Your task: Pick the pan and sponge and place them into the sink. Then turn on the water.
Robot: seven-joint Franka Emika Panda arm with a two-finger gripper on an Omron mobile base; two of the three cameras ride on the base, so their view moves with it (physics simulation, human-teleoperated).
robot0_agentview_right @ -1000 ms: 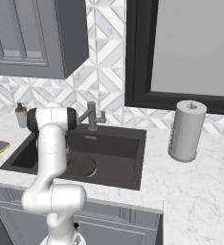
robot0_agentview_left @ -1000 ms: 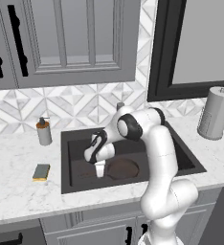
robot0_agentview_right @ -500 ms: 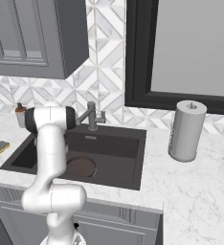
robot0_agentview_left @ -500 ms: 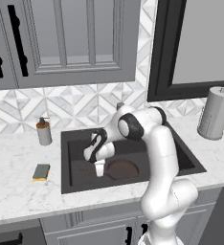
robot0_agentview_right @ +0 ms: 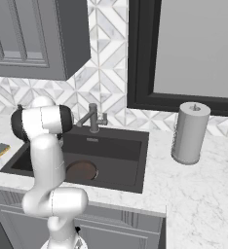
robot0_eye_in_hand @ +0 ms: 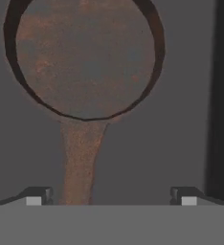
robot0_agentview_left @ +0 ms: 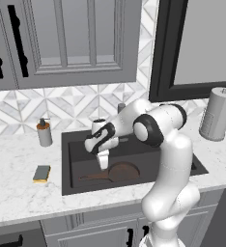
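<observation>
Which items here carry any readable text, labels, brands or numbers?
None. No readable text in any view.
The soap dispenser, sponge, pan, faucet and cabinet doors all show plain surfaces, with no label or marking.

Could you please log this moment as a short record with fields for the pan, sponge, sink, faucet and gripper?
pan: round dark brown frying pan lying flat on the sink floor, long handle pointing toward the sponge's side
sponge: small yellow sponge with green-grey top on the marble counter beside the basin, not yet in it
sink: rectangular dark grey basin
faucet: grey metal faucet, no stream visible
gripper: gripper open, above the pan handle, holding nothing
</observation>
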